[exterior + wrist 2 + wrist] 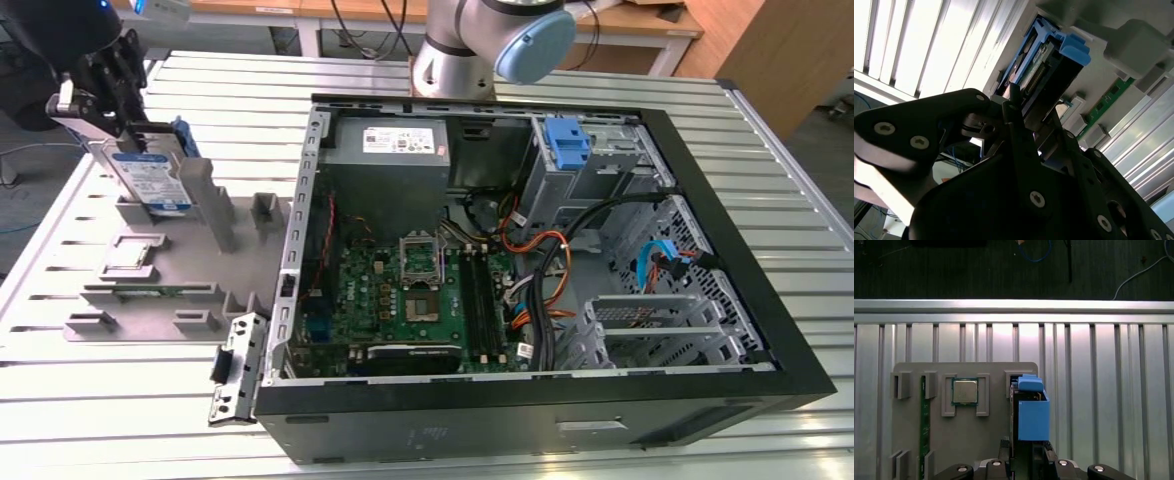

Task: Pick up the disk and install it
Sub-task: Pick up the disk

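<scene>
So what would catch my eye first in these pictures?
Probably the open computer case lying on the slatted metal table, its green circuit board on show. Next, at the exterior view's left, the black tool sits right above the blue-framed disk, which stands upright in a grey tray.

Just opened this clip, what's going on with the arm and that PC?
A single robot arm has its pincer at the top edge of the disk, which stands upright in a slot of the grey parts holder on the slatted metal table. The open computer case sits at the exterior view's right, and the disk is not yet in it. A processor chip and a memory stick also rest in the holder.
</scene>
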Action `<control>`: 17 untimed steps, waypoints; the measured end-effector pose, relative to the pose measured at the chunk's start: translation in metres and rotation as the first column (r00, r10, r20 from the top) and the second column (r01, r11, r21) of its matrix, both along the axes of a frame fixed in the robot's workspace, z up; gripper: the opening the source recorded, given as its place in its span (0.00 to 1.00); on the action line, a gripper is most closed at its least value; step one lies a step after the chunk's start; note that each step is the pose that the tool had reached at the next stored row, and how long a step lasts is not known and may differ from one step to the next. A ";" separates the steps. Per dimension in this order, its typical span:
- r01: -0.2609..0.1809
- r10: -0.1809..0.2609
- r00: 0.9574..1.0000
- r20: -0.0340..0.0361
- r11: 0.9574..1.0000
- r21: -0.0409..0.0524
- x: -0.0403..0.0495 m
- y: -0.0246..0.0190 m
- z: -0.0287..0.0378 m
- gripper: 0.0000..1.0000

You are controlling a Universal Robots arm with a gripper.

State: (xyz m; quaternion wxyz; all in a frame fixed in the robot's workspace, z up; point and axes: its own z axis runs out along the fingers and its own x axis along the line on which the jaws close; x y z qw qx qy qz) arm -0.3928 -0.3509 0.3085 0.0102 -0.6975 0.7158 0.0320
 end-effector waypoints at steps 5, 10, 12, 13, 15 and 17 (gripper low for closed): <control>0.000 0.000 1.000 0.000 1.000 0.000 0.0000 0.0000 0.0040 0.35; 0.000 0.000 1.000 0.000 1.000 0.000 0.0000 0.0000 0.0099 0.35; 0.000 0.000 1.000 0.000 1.000 0.000 0.0000 0.0000 0.0126 0.35; 0.000 0.000 1.000 0.000 1.000 0.000 0.0000 0.0000 0.0140 0.35; 0.000 0.000 1.000 0.000 1.000 0.000 0.0000 0.0000 0.0172 0.35; 0.000 0.000 1.000 0.000 1.000 0.000 0.0000 0.0000 0.0210 0.35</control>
